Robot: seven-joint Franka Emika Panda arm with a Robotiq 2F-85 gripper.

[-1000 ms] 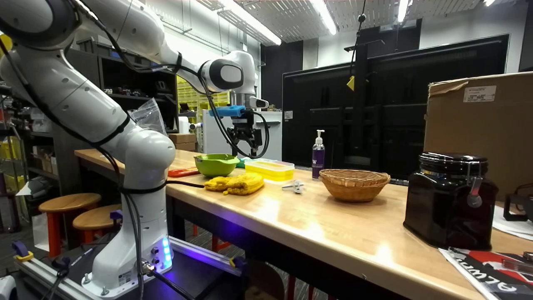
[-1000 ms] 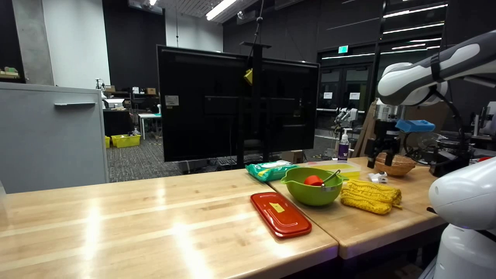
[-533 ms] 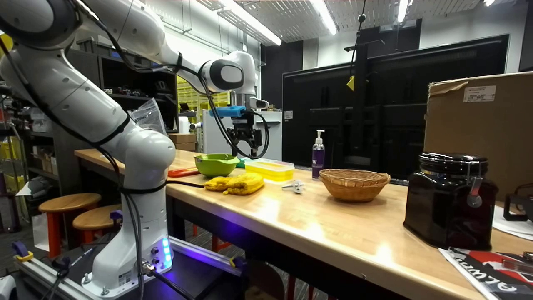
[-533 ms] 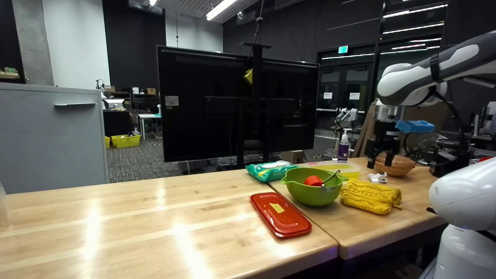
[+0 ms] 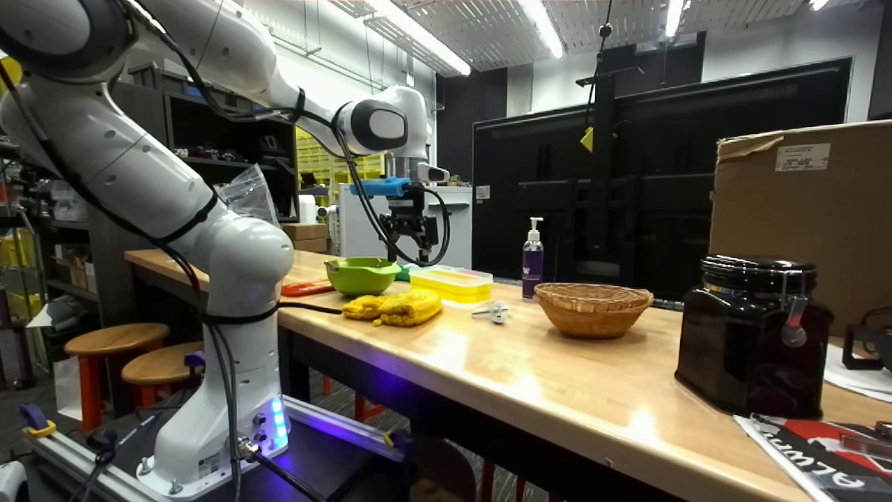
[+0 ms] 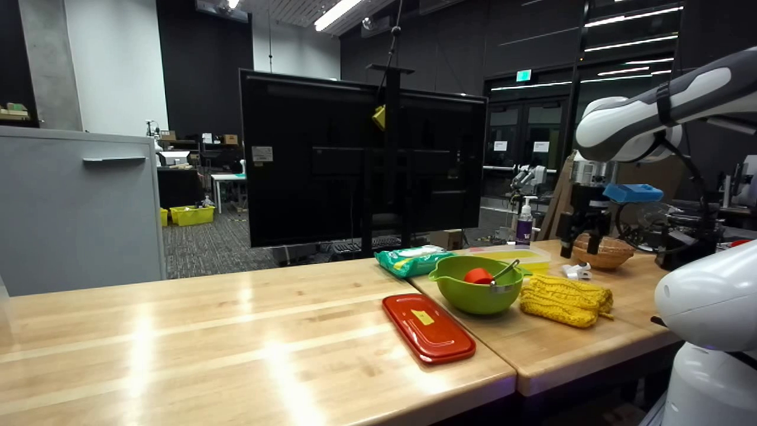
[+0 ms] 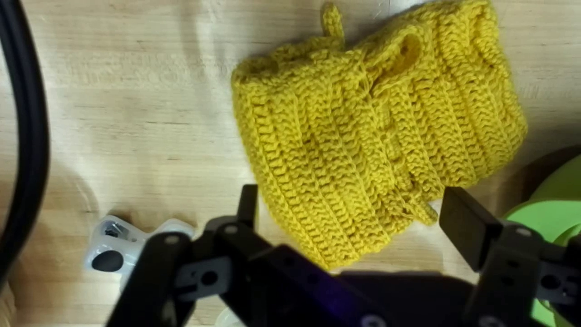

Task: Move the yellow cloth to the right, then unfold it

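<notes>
The yellow cloth (image 7: pixel 354 136), a knitted piece with ribs and small loops, lies folded and bunched on the wooden table. Both exterior views show it near the table edge, beside the green bowl (image 6: pixel 478 299). My gripper (image 5: pixel 409 255) hangs above the tabletop, pointing down and apart from the cloth. Seen from the wrist, the gripper (image 7: pixel 352 200) is open, its fingers spread wide with a lower corner of the cloth showing in the gap beneath. Nothing is held.
Around the cloth stand a clear container with yellow contents (image 5: pixel 453 284), a white plastic object (image 5: pixel 496 312), a pump bottle (image 5: pixel 532 265) and a woven basket (image 5: pixel 592 312). A red lid (image 6: pixel 429 328) and green wipes pack (image 6: pixel 411 260) lie beyond the bowl. A dark jar (image 5: pixel 756 341) is farther along.
</notes>
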